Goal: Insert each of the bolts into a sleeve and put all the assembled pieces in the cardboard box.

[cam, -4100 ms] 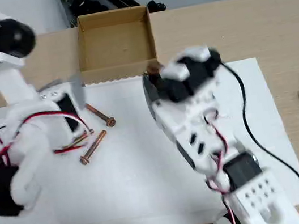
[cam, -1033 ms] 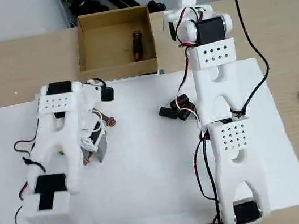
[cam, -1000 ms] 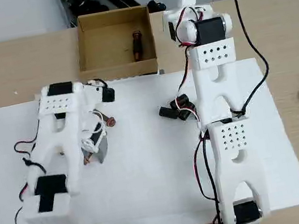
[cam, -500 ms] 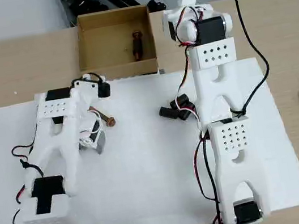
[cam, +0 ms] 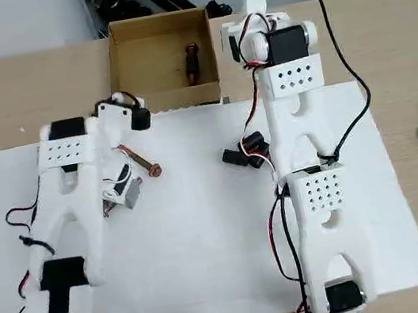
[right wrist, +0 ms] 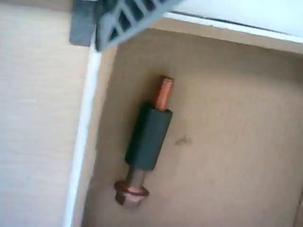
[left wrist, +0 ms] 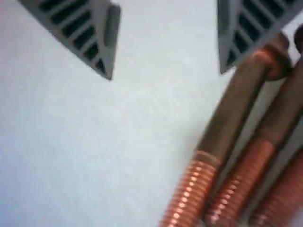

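Step in hand: picking one bolt off the white sheet [cam: 208,245], as I judge it.
Left gripper [left wrist: 165,68]: spread wide, low over the sheet toward its left edge, holding nothing; the bolts [left wrist: 227,127] lie outside the gap, beside one finger.
Doing it well: shift sideways until a single shank lies between the fingers, then close on the plain part. The three lie close together, so a loose aim could drag the neighbours along.
Bolts, look: copper-coloured, a smooth shank that turns to bright thread, a flanged head.
Sleeves [cam: 241,156]: short black tubes lying loose mid-sheet, toward its far edge.
Cardboard box [cam: 156,19]: just past the sheet's far edge.
Assembled piece [right wrist: 147,137]: in the box near its right wall, thread poking from one end of the sleeve, head at the other.
Right gripper [cam: 231,38]: above the box's right wall; cannot tell its state.
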